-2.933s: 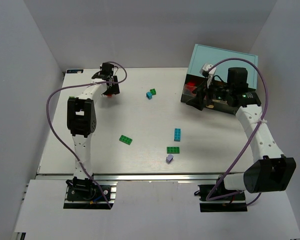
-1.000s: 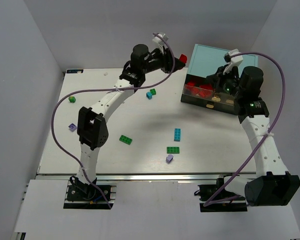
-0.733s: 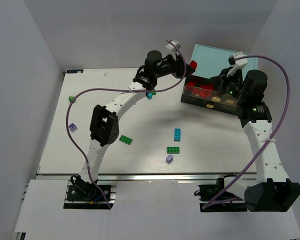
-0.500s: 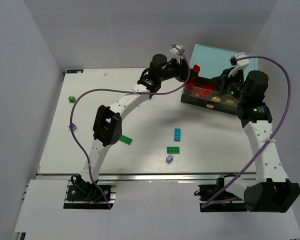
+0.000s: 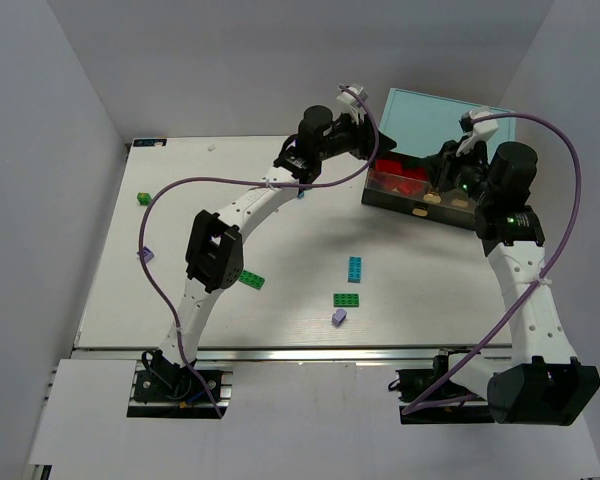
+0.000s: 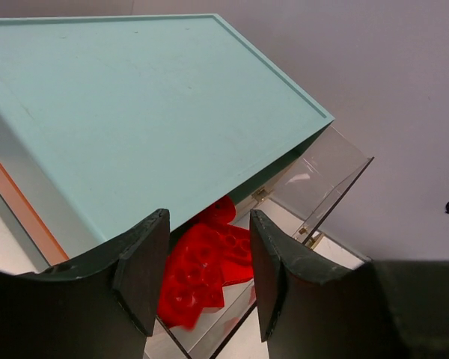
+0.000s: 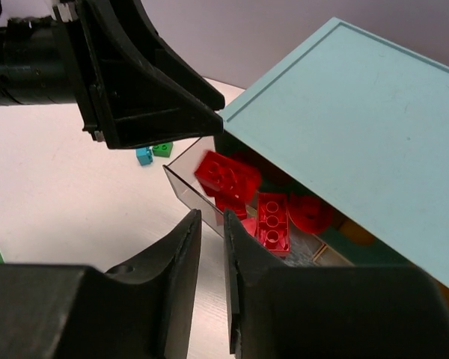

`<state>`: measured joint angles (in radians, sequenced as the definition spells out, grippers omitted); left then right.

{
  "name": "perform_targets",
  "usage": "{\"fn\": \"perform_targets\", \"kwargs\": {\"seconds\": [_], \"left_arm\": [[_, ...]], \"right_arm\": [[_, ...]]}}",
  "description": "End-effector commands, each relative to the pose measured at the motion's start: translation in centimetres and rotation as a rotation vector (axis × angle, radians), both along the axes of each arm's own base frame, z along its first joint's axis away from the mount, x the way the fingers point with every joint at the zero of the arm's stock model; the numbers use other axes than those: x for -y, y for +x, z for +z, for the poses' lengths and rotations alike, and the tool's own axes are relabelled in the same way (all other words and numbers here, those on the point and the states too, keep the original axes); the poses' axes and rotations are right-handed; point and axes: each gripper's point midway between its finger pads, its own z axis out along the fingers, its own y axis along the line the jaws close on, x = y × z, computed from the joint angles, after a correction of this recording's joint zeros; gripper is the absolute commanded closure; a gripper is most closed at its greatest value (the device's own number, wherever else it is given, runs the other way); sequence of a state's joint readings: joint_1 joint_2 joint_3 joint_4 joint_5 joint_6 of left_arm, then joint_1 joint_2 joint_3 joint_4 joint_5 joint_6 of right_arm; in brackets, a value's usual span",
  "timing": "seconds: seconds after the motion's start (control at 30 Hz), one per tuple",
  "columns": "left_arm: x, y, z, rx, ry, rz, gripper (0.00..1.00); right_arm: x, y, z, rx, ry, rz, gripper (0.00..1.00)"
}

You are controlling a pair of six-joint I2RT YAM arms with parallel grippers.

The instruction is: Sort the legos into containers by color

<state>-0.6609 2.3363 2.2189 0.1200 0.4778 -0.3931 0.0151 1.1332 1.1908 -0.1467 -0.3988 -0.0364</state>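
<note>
Over the pulled-out clear drawer (image 7: pixel 181 179) of the teal cabinet (image 7: pixel 359 112), your left tool (image 6: pixel 207 221) hangs with its jaws apart and nothing between them. Red bricks (image 7: pixel 272 219) lie in that drawer. Your right tool (image 7: pixel 212 221) sits near it, slightly parted, holding nothing. Green, cyan and lavender loose bricks (image 5: pixel 346 300) lie on the table (image 5: pixel 110 290).

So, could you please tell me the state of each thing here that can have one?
left gripper, open, empty.
right gripper, open only a little, empty.
drawer, pulled out, holding red bricks.
top red brick, free of both grippers, tilted over that pile.
loose bricks, lying unsorted on the table.
</note>
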Motion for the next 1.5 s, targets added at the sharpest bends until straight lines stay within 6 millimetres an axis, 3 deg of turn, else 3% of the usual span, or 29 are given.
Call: {"fn": "perform_targets", "kwargs": {"seconds": [0.0, 0.17, 0.23, 0.27, 0.37, 0.4, 0.43, 0.47, 0.5, 0.53, 0.57, 0.6, 0.63, 0.67, 0.7, 0.73, 0.77, 0.87, 0.9, 0.93, 1.0, 1.07, 1.1, 1.2, 1.3, 1.33, 1.37, 1.47], "left_arm": [[0.0, -0.6, 3.1, 0.04, -0.041, -0.006, 0.43], [-0.1, -0.8, 3.5, 0.043, -0.048, -0.01, 0.43], [-0.4, -0.7, 4.8, 0.06, -0.065, 0.01, 0.44], [-0.7, -0.8, 6.1, 0.074, -0.079, 0.025, 0.45], [-3.3, 0.8, 9.0, 0.094, -0.112, 0.118, 0.56], [-5.0, 0.9, 10.9, 0.103, -0.12, 0.156, 0.59], [-6.1, 1.1, 11.8, 0.12, -0.112, 0.189, 0.62], [-7.8, 2.0, 11.3, 0.097, -0.085, 0.247, 0.67], [-9.5, 1.1, 13.7, 0.115, -0.099, 0.268, 0.7], [-10.7, 0.9, 14.1, 0.108, -0.095, 0.29, 0.74], [-12.1, 1.3, 11.5, 0.035, -0.04, 0.319, 0.82], [-13.6, -0.1, 13.2, 0.035, -0.047, 0.329, 0.86], [-14.6, -0.6, 12.8, 0.004, -0.038, 0.336, 0.88], [-14.8, -1.4, 9.2, -0.083, 0.025, 0.33, 0.91], [-16.4, -2.8, 9.9, -0.098, 0.021, 0.336, 0.91], [-17.4, -3.3, 8.8, -0.13, 0.039, 0.344, 0.91], [-17.8, -4.4, 4.6, -0.226, 0.11, 0.339, 0.81], [-20.8, -7.5, 2.8, -0.311, 0.154, 0.37, 0.64], [-21.8, -8.2, 0.1, -0.362, 0.192, 0.382, 0.54], [-22.6, -9.6, 0.9, -0.351, 0.185, 0.385, 0.46], [-24.1, -10.7, -1.4, -0.394, 0.221, 0.425, 0.23], [-25.2, -12.1, -1.2, -0.387, 0.218, 0.45, 0.17], [-25.9, -12.5, -2.7, -0.414, 0.233, 0.482, 0.13], [-27.3, -13.3, -3.0, -0.411, 0.212, 0.523, 0.09], [-27.8, -14.0, -4.7, -0.435, 0.239, 0.535, 0.06], [-28.2, -13.9, -5.1, -0.443, 0.25, 0.545, 0.05], [-28.3, -14.2, -5.6, -0.455, 0.267, 0.541, 0.05], [-28.1, -14.4, -6.6, -0.479, 0.303, 0.519, 0.05]], "right_arm": [[0.0, -0.3, 0.8, 0.041, -0.003, 0.01, 0.76], [-0.2, -0.2, 0.9, 0.041, -0.003, 0.016, 0.75], [-0.3, -0.3, 1.0, 0.046, -0.004, 0.026, 0.73], [0.7, -0.1, 0.9, 0.047, -0.009, 0.005, 0.72], [-0.8, -1.1, 1.3, 0.085, -0.045, 0.126, 0.63], [-1.4, -1.7, 1.3, 0.102, -0.063, 0.189, 0.61], [-3.0, -3.0, 1.5, 0.159, -0.121, 0.338, 0.61], [-3.7, -3.9, 0.7, 0.147, -0.143, 0.409, 0.66], [-4.2, -4.6, 0.7, 0.17, -0.168, 0.473, 0.69], [-4.9, -5.4, 0.7, 0.22, -0.21, 0.555, 0.72], [-5.0, -5.9, 0.0, 0.203, -0.22, 0.583, 0.79], [-5.2, -5.9, -0.2, 0.203, -0.229, 0.604, 0.84], [-5.1, -5.7, -0.3, 0.219, -0.256, 0.612, 0.88], [-5.1, -5.5, -0.4, 0.218, -0.263, 0.617, 0.92], [-4.9, -5.0, -0.7, 0.191, -0.272, 0.611, 1.0], [-4.8, -4.6, -0.8, 0.186, -0.288, 0.607, 1.0], [-4.5, -4.1, -1.7, 0.156, -0.308, 0.611, 1.0], [-3.6, -2.8, -1.8, 0.161, -0.396, 0.592, 1.0], [-3.4, -2.8, -2.4, 0.134, -0.411, 0.587, 1.0], [-3.2, -2.6, -2.2, 0.141, -0.432, 0.587, 1.0], [-3.0, -2.5, -3.0, 0.138, -0.478, 0.605, 0.99], [-2.9, -2.6, -3.4, 0.176, -0.544, 0.651, 0.88], [-2.9, -2.7, -3.7, 0.184, -0.567, 0.666, 0.85], [-2.6, -2.2, -4.0, 0.163, -0.588, 0.659, 0.79], [-1.9, -1.0, -4.4, 0.095, -0.595, 0.62, 0.83], [-1.8, -1.1, -5.0, 0.054, -0.596, 0.622, 0.87], [-1.6, -0.7, -5.9, 0.014, -0.596, 0.623, 0.98], [-0.8, -0.6, -7.3, -0.067, -0.626, 0.619, 1.0]]}}
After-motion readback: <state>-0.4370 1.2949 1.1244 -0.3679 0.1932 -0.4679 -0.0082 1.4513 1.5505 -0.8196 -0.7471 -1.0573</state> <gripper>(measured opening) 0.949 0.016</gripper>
